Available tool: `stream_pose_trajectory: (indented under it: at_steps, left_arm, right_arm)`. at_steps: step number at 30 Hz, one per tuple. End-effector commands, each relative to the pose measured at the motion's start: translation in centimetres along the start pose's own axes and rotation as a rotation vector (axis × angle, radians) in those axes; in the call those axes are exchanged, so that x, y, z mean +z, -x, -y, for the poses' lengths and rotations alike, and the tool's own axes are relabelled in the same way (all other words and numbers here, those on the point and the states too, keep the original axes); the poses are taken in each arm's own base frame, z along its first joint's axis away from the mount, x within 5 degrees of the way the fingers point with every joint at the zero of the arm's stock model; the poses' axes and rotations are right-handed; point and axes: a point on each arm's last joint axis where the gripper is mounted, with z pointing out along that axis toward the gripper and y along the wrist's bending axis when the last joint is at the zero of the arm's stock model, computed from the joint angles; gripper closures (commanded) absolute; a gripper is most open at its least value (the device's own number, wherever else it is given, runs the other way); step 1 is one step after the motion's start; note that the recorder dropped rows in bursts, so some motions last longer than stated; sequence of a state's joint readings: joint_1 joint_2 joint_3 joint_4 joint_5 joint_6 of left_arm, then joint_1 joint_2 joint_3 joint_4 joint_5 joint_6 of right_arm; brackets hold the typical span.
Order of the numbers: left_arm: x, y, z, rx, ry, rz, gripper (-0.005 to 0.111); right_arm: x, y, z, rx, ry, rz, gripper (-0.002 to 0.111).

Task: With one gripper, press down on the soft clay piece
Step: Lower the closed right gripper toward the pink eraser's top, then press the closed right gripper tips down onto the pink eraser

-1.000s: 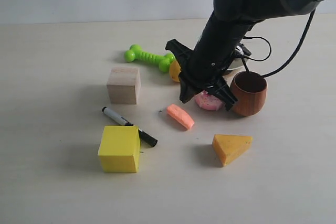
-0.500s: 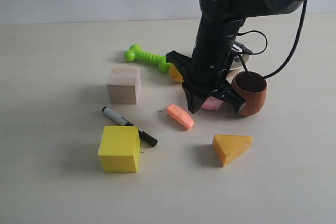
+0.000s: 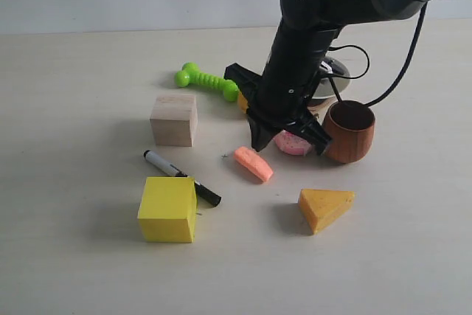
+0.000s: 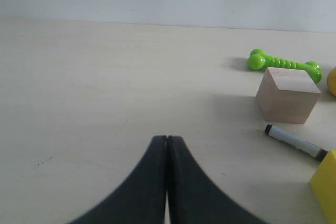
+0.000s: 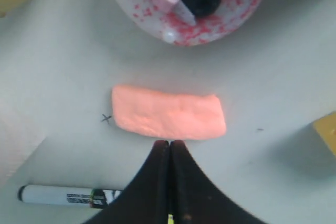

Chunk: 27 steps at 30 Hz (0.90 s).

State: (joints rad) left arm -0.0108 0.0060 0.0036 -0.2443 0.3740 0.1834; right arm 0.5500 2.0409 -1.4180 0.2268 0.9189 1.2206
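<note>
The soft clay piece [image 3: 254, 163] is a smooth salmon-orange slab lying flat on the table, in front of the pink doughnut toy. My right gripper [image 3: 258, 144] hangs just above and behind it, pointing down, with its black fingers pressed together and nothing between them. In the right wrist view the shut gripper [image 5: 170, 142] ends at the long edge of the clay [image 5: 168, 116]; I cannot tell if it touches. My left gripper [image 4: 167, 138] is shut and empty over bare table, far from the clay.
Around the clay lie a pink doughnut toy [image 3: 295, 142], brown wooden cup [image 3: 349, 131], cheese-like wedge [image 3: 325, 207], black-and-white marker [image 3: 181, 178], yellow cube [image 3: 168, 209], wooden cube [image 3: 174, 119] and green bone toy [image 3: 208, 80]. A round yellow object [image 3: 243, 99] sits behind the arm.
The right arm swung right and lower half a second ago, then came back left and slightly up to hang over the clay. The clay has not moved or changed shape.
</note>
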Motion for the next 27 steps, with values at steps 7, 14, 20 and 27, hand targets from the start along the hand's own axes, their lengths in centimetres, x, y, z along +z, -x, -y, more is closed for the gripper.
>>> stream_pose_trajectory:
  at_steps: [7, 14, 20, 27]
  left_arm:
    - [-0.1, 0.2, 0.0, -0.003, 0.004, 0.019, 0.107]
    - [-0.1, 0.2, 0.0, -0.003, 0.004, 0.019, 0.107]
    - [-0.1, 0.2, 0.0, -0.003, 0.004, 0.019, 0.107]
    - [-0.1, 0.2, 0.0, -0.003, 0.004, 0.019, 0.107]
  right_arm:
    - [-0.2, -0.1, -1.1, 0.028, 0.11, 0.021, 0.108]
    - [-0.1, 0.0, -1.0, 0.036, 0.093, 0.047, 0.108]
    - [0.5, -0.2, -0.9, 0.028, 0.074, 0.047, 0.108]
    - [2.0, -0.1, -0.8, 0.055, 0.04, 0.017, 0.108]
